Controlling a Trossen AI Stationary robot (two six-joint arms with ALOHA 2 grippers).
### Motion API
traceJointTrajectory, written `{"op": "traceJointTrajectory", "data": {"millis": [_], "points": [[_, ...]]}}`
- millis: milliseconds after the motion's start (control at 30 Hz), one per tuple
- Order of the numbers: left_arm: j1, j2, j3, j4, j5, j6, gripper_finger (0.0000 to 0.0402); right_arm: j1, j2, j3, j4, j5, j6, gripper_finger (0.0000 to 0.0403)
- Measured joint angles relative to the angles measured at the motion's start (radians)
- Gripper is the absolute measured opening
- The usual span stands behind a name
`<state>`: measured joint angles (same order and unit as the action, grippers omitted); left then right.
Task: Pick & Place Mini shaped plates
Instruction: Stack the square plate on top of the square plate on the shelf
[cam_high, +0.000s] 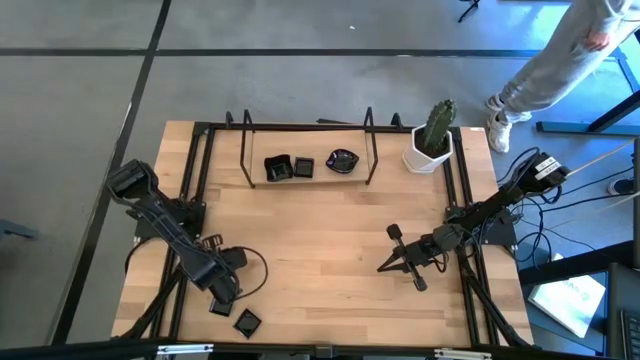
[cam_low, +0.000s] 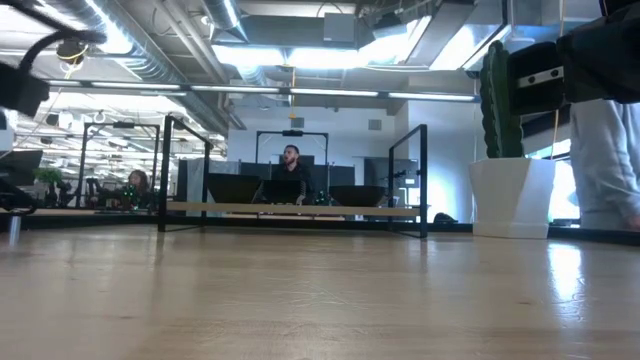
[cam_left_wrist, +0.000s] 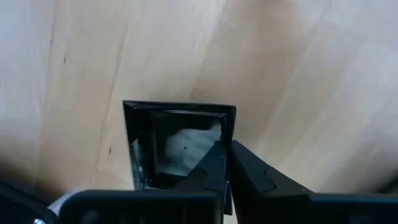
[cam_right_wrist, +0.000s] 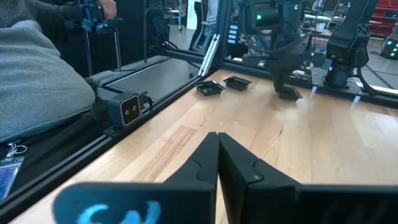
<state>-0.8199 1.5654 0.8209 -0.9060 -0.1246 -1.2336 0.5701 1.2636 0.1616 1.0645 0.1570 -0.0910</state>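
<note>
The high camera hangs above and looks straight down on the whole table (cam_high: 330, 250), with floor around it. The low camera sits at the table top and looks level across the wood to the rack (cam_low: 290, 210) and the office behind. The left wrist camera looks down very close on one square plate (cam_left_wrist: 177, 146). The right wrist camera looks low across the table toward the left arm (cam_right_wrist: 283, 37). The high and low views share the cactus pot (cam_high: 428, 152).

six black plates (cam_high: 279, 168), one cactus pot (cam_high: 431, 152)
</note>
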Motion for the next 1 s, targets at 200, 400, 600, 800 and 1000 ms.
{"op": "traceJointTrajectory", "data": {"millis": [200, 400, 600, 800, 1000], "points": [[0.012, 0.0, 0.101, -0.107, -0.07, 0.064, 0.0003, 0.0, 0.0, 0.0, 0.0, 0.0, -0.014, 0.001], [0.043, 0.0, 0.295, -0.22, -0.269, 0.188, 0.0003, 0.0, 0.0, 0.0, 0.0, 0.0, -0.005, 0.001], [0.101, 0.0, 0.515, -0.267, -0.494, 0.442, 0.0002, 0.0, 0.0, 0.0, 0.0, 0.0, 0.002, 0.001], [0.244, -0.001, 0.676, -0.257, -0.627, 0.787, 0.0002, 0.0, 0.0, 0.0, 0.0, 0.0, 0.0, 0.001], [0.481, -0.001, 0.706, -0.165, -0.613, 1.173, 0.0002, 0.0, 0.0, 0.0, 0.0, 0.0, -0.007, 0.001]]}}
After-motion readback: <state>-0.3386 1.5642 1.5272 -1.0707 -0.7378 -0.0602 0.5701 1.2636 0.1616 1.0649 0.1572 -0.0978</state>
